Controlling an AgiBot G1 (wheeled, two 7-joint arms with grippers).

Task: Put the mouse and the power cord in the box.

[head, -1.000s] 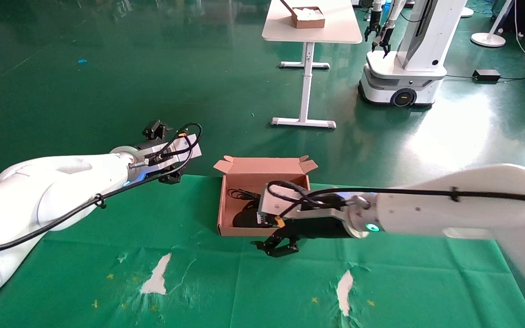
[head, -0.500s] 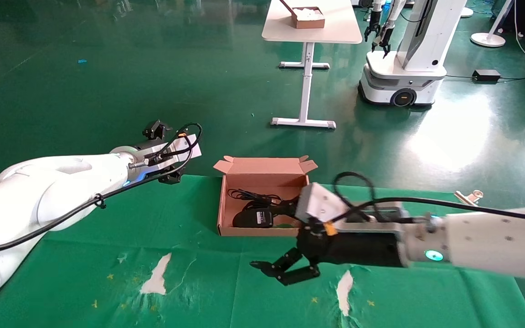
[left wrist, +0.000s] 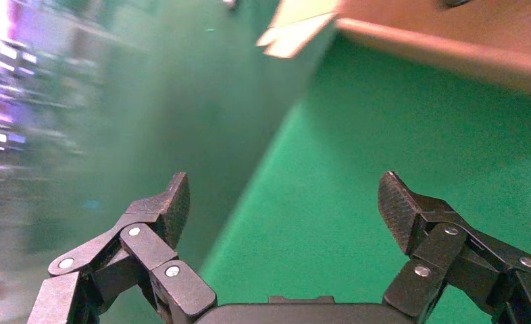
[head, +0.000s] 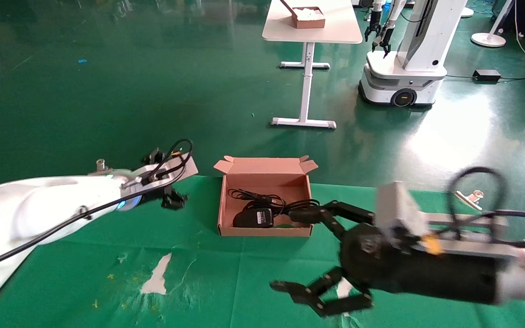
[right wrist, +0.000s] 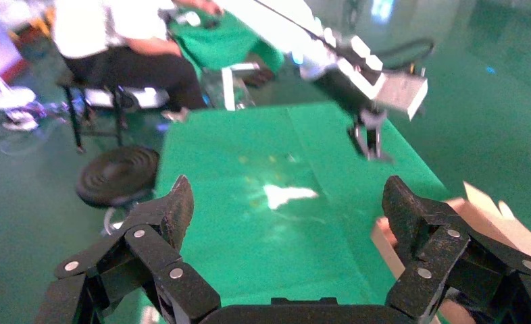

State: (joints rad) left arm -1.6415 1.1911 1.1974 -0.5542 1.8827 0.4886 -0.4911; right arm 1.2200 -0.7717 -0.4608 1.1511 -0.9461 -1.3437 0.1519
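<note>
The box point(head: 265, 200) sits open on the green cloth point(head: 198, 273), with its lid flap standing up at the far side. Inside the box lies the power adapter — a small black block near the front wall. Just behind the adapter, also inside the box, lies the power cord point(head: 267, 199) in dark loops. One loop hangs over the right wall of the box. The power cord looks to be in the box, but I can't see the mouse there.

The right gripper point(head: 306, 248) is near the box, at its front right corner. Its fingers are spread wide apart and hold nothing. The right wrist view shows the same — two black fingers far apart with only cloth between them.

The left gripper point(head: 169, 198) is to the left of the box, a little apart from it, low over the cloth. Its fingers are wide apart too, and nothing is in them.

The adapter looks hard and smooth, so it could slip. A good place to hold it would be across its two sides. Its thin cable is floppy and will trail behind. The power cord looks soft and bendy, and heavier at the plug. It may spring out of its loops. I would take hold of the bunched loops — or the chunky plug — and tuck the hanging loop back over the wall of the box.
</note>
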